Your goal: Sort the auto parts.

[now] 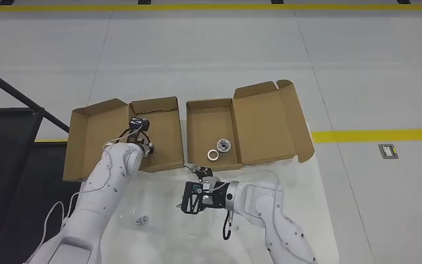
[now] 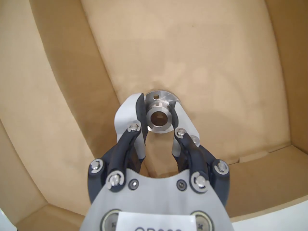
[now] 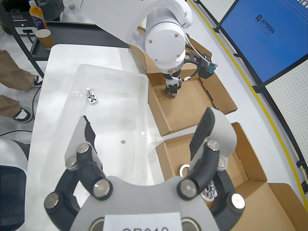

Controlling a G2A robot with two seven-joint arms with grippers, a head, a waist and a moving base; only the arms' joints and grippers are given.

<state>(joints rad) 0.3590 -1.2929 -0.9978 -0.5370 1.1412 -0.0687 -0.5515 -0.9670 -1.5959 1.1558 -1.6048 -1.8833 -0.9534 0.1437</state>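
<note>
flanged bushing [image 2: 158, 116]: metal, clamped between the left claw's pads by its neck, bore facing the wrist camera, flange on the far side
left claw [image 2: 157, 118]: closed on the bushing, tips over the left box [image 2: 180, 37]; can't tell if the flange touches the floor
left box: open cardboard, bare floor below the claw
clear tray [image 3: 144, 78]: just beside the left box, below the right claw
right claw [image 3: 148, 121]: fingers spread wide, nothing between them, over the tray's edge
bracket part [image 3: 91, 97]: small plate with a pin, on the tray floor, ahead of the right claw, well apart
right box [image 3: 161, 159]: just beside the right claw
ring [image 3: 184, 169]: on the right box floor, near the right claw
bearing-like part [image 3: 208, 191]: just beside the ring, same box
</note>
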